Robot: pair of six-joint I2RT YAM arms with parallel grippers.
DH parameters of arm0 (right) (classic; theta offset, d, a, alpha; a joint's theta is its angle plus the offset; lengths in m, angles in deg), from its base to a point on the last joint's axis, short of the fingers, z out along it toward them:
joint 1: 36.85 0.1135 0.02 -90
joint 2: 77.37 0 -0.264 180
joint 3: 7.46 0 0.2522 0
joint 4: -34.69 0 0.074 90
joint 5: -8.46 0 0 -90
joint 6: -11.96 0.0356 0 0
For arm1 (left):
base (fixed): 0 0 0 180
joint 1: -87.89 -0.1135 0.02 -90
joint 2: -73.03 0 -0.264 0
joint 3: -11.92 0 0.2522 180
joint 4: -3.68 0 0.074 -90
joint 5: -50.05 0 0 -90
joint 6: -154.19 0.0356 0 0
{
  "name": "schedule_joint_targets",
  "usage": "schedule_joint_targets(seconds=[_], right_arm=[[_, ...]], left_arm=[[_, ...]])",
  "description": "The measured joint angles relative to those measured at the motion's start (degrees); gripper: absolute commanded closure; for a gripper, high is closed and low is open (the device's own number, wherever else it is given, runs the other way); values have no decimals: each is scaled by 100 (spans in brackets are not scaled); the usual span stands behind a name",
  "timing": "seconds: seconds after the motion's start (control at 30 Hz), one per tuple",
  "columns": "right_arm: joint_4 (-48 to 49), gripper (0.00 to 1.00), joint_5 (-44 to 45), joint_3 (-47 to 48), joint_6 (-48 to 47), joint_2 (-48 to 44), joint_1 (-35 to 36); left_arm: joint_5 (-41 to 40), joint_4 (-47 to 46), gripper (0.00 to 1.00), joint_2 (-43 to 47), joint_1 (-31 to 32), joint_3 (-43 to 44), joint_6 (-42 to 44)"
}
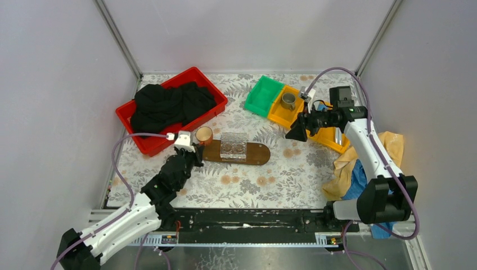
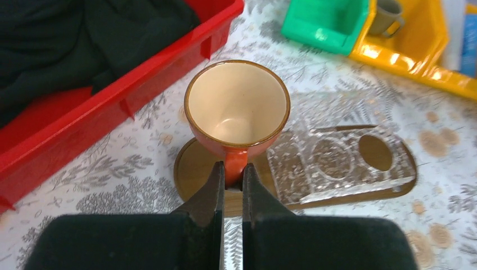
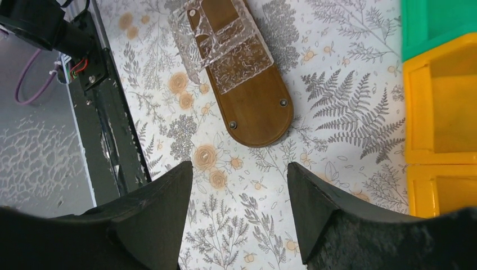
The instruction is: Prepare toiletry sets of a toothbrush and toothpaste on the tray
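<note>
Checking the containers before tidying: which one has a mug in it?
The yellow bin touching the green bin holds a grey mug; the red crate holds black cloth instead.

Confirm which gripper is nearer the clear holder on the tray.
Left. The left gripper, shut on the handle of the orange cup, sits at the left end of the tray, beside the clear holder. The right gripper hangs open past the tray's other end, near the yellow bins.
</note>
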Motion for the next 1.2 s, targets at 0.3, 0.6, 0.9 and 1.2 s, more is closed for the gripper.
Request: schedule_joint_targets(seconds=[0.3, 0.6, 0.9, 1.2], right_arm=[[476, 31, -557, -376, 144, -372, -227], [527, 31, -807, -444, 151, -446, -356], [531, 31, -909, -446, 151, -457, -417], [527, 30, -997, -446, 146, -457, -444]], left_arm=[[-15, -448, 100, -402, -92, -638, -109], [70, -1137, 100, -664, -131, -1016, -116], [212, -1700, 100, -1093, -177, -1237, -179], [223, -2146, 97, -1445, -184, -1285, -162]])
